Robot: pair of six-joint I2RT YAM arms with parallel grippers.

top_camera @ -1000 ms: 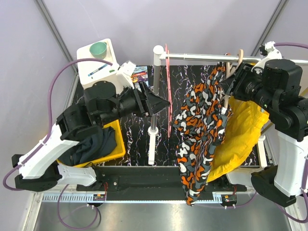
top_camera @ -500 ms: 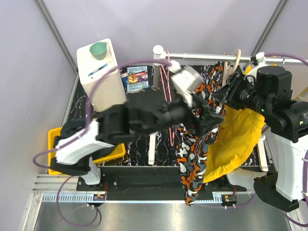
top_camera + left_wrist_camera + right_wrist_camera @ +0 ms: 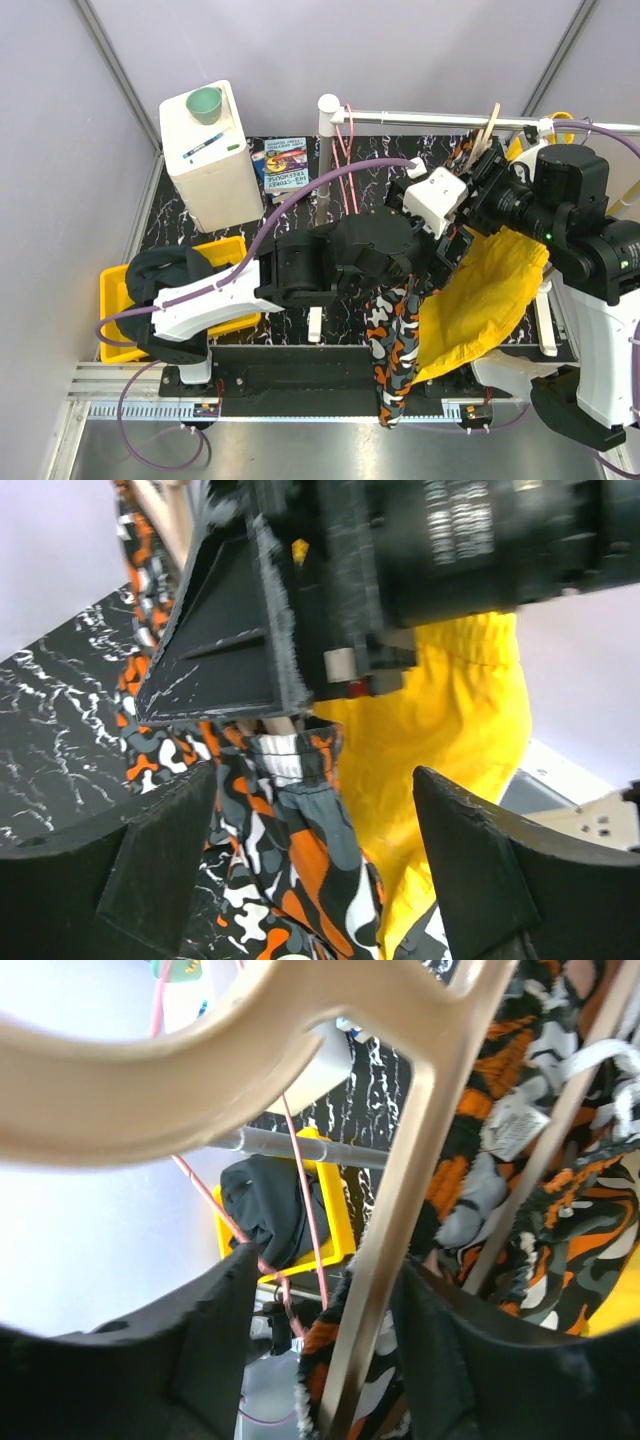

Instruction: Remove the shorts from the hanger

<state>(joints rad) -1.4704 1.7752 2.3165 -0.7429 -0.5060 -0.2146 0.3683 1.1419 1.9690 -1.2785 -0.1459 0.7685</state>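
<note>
The left end effector (image 3: 310, 773), spread apart just below the hanger (image 3: 415, 1160), should pinch the camo shorts (image 3: 300, 830) at the waistband draped over it and pull clear; right end effector (image 3: 330, 1260) straddles the hanger, clamp unclear.

Top view was bright, with even, diffuse overhead light; only soft shadows on tabletop (image 3: 395, 150); faint sheen on steel rail (image 3: 420, 118). Left wrist: jaws were dark, slightly soft at close range; shorts (image 3: 300, 850) sharp; pale wall (image 3: 50, 550) washed out. Right wrist: hanger (image 3: 420, 1160) loomed blurred, backlit by overexposed white; jaws there were near-black silhouettes.
</note>
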